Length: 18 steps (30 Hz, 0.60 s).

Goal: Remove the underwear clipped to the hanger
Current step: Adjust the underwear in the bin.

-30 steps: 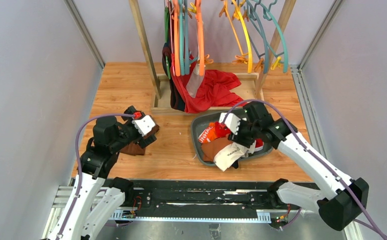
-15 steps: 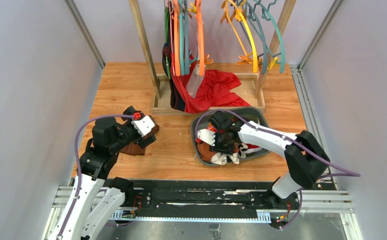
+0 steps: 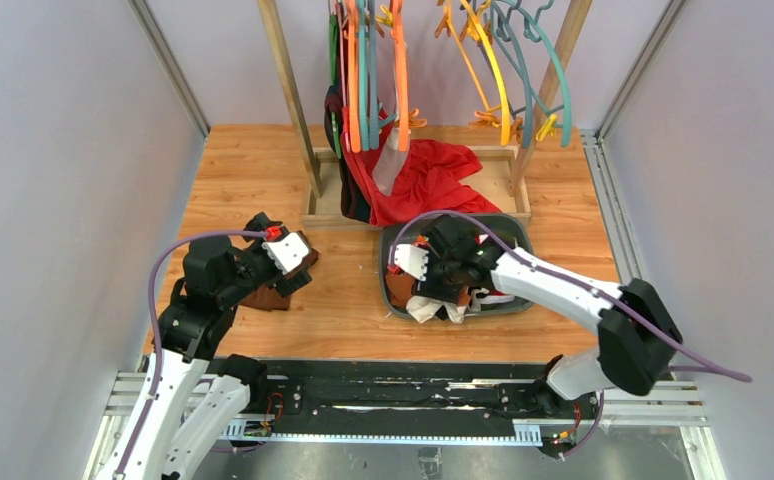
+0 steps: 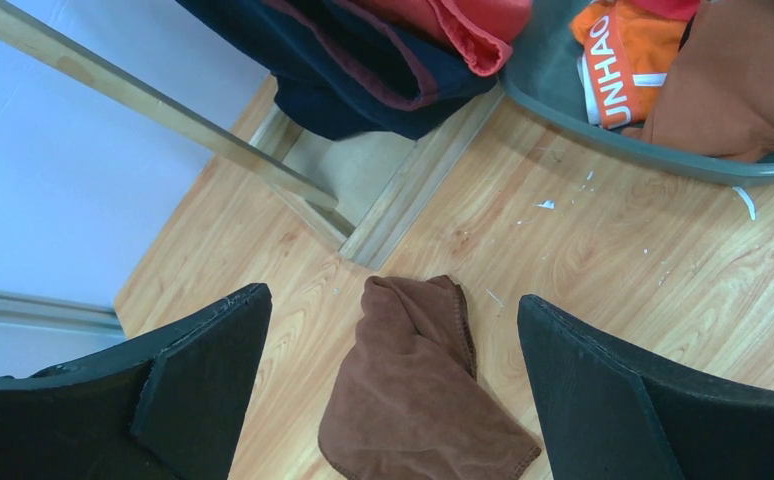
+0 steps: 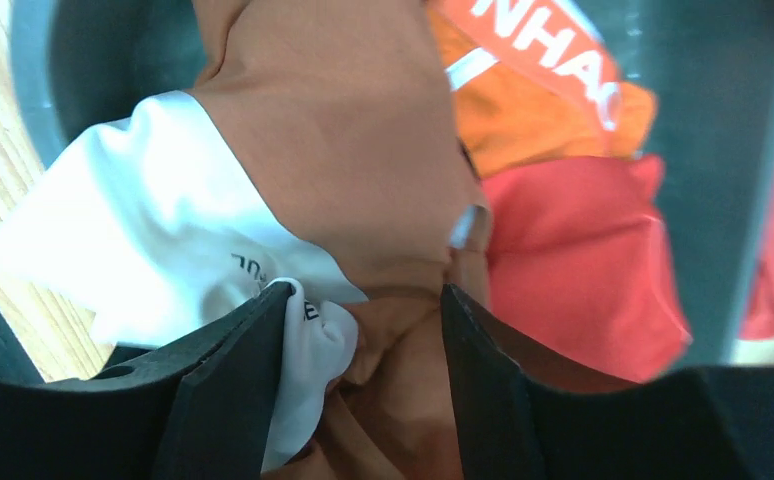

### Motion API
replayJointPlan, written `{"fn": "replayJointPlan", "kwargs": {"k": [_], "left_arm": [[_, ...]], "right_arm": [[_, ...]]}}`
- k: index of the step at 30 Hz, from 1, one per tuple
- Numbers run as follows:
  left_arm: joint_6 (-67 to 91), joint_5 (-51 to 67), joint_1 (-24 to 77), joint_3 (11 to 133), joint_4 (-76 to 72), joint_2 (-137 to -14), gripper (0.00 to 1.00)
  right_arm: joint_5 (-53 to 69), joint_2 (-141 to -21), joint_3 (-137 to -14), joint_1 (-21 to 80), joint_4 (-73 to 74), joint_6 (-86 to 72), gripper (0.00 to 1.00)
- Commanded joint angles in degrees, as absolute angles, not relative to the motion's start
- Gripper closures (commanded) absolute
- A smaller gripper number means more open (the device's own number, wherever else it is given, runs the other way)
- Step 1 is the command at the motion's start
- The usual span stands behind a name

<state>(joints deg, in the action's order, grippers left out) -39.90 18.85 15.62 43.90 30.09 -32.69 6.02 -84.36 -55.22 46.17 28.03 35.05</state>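
Non-task stuff: rack, loose cloths, tub.
Wooden rack (image 3: 285, 90) at far edge of table (image 3: 253, 160); big red cloth (image 3: 433, 180) spills over its base, navy cloth (image 4: 363, 90) beside; grey tub (image 4: 543, 60) in front; brown cloth (image 4: 413, 390) crumpled on table, left.

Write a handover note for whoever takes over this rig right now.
Left gripper: open, empty, above the dark brown cloth on the wooden table.
Right gripper: in the grey plastic tray, jaws around the brown briefs with a white waistband; grip unclear.
Done: those, orange lettered briefs and red briefs lie in the tray.
Left: a pale garment hangs under the orange plastic hanger, apparently clipped; unclip it.
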Motion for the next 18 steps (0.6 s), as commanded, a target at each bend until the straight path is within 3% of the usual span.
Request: {"fn": "replayJointPlan", "kwargs": {"k": [1,8,18], "left_arm": [[-40.4,18.5,15.7,43.5,28.9,-31.9,0.02],[-40.5,18.1,15.7,43.7,28.7,-32.0,0.02],[-38.7,13.2,15.7,43.7,25.6,-33.7,0.02]], "right_arm": [[6.6,-77.2,-56.5,46.4,30.6,37.1,0.41],[2.4,-72.0,-60.9,46.2,40.9,39.8,0.37],[5.8,-63.8,-70.7,45.5,41.9,37.1,0.37]]}}
